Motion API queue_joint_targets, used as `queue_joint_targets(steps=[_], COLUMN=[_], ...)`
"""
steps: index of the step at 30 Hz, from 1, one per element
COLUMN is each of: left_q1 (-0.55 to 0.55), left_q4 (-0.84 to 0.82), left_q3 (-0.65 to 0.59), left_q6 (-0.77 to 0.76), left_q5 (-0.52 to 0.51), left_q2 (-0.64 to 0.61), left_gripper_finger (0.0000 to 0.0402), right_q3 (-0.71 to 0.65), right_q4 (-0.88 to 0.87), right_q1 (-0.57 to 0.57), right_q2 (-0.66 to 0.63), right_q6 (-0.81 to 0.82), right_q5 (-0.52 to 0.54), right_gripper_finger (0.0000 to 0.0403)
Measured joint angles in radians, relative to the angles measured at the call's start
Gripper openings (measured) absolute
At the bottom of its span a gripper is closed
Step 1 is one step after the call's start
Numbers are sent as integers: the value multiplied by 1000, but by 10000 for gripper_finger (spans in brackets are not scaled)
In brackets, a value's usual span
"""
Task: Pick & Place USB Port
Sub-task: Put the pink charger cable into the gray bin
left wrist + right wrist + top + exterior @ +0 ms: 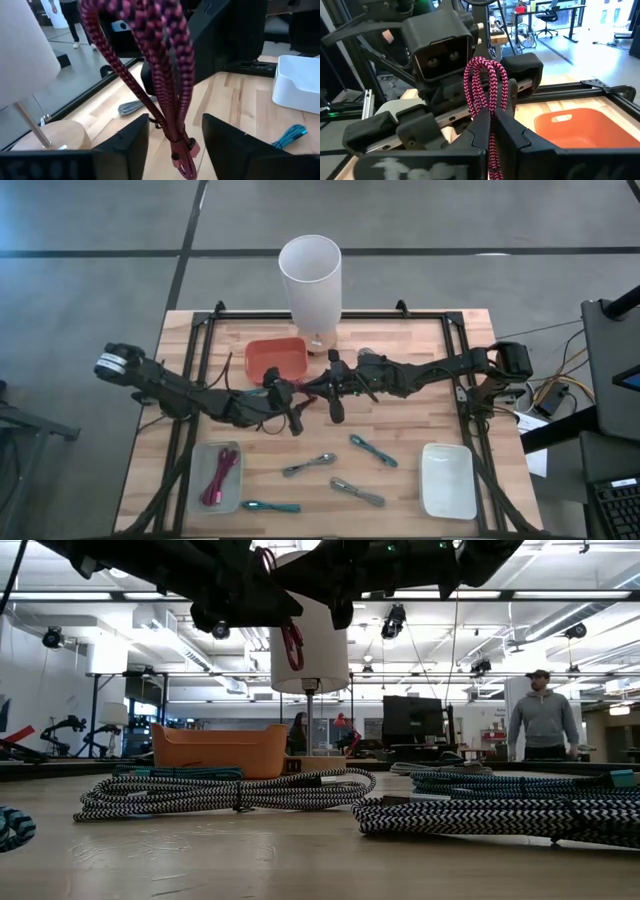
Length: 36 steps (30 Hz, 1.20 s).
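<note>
A pink-and-black braided USB cable [485,75], doubled into a bundle, hangs in the air over the table's middle [291,640]. My right gripper [492,114] reaches in level from the right [322,390] and is shut on it. My left gripper [175,125] comes level from the left [306,398] and faces the right one. It is open, with one finger on either side of the cable's hanging lower part; I see no touch. The cable's plug ends [182,156] dangle low between those fingers. My right gripper pinches the bundled strands [492,102] between its two fingers, just under the upper loop. The fingers come level from the table's right and lie across the strands. The loop stands above the fingers, the rest hangs slack below, clear of the table.
A red bin [277,358] and a white lamp [310,280] stand behind the grippers. Near the front lie a clear tray [200,480] holding a pink cable [222,477], loose grey [308,465] and teal [373,450] cables, and a white tray [447,480]. A person [540,715] stands beyond the table.
</note>
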Motion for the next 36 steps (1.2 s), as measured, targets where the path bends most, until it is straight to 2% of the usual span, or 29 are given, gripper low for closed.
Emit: queue_joint_targets(steps=[10, 16, 36], left_q1=[0, 0, 0], left_q4=[-5, -6, -29], left_q3=[-2, -2, -4], left_q6=[-2, -3, -3], left_q5=[2, 2, 9], left_q2=[0, 0, 0], left_gripper_finger=[71, 32, 31], right_q3=[0, 0, 1], right_q4=[-3, -4, -48], right_q1=[0, 0, 0], right_q2=[0, 0, 0], right_q6=[-3, -3, -77], right_q5=[1, -1, -1], right_gripper_finger=[13, 13, 13])
